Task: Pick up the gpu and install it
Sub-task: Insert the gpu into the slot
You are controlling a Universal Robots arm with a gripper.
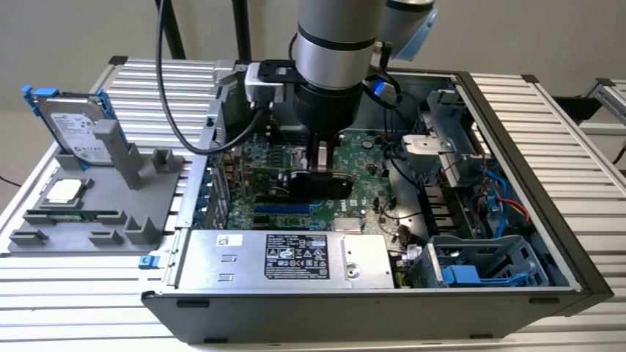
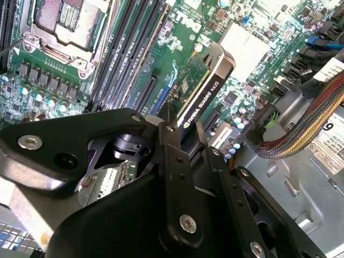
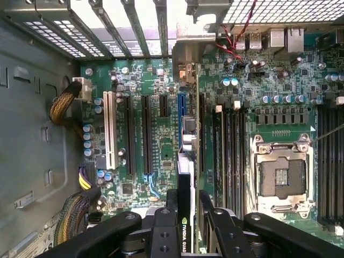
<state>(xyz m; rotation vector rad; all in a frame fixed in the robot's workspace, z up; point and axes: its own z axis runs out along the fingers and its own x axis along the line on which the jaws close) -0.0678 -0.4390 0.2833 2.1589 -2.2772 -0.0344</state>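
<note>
The gpu (image 1: 333, 184) stands on edge inside the open computer case (image 1: 528, 147), just above the green motherboard (image 1: 269, 194). My gripper (image 1: 321, 163) is shut on its upper edge. In the second wrist view the gpu's black cooler (image 2: 208, 88) runs away from the fingers (image 2: 167, 141) over the expansion slots. In the first wrist view the gpu (image 3: 185, 177) is seen edge-on between the two fingers (image 3: 214, 223), in line with the blue slot (image 3: 181, 106). I cannot tell whether its edge sits in the slot.
Left of the case a grey fixture (image 1: 98, 198) holds a hard drive in a blue frame (image 1: 73, 128), a processor (image 1: 64, 192) and a memory stick (image 1: 73, 216). Inside the case are the power supply (image 1: 284, 257), a drive cage (image 1: 479, 264), cable bundles (image 3: 67, 105) and the processor socket (image 3: 282, 172).
</note>
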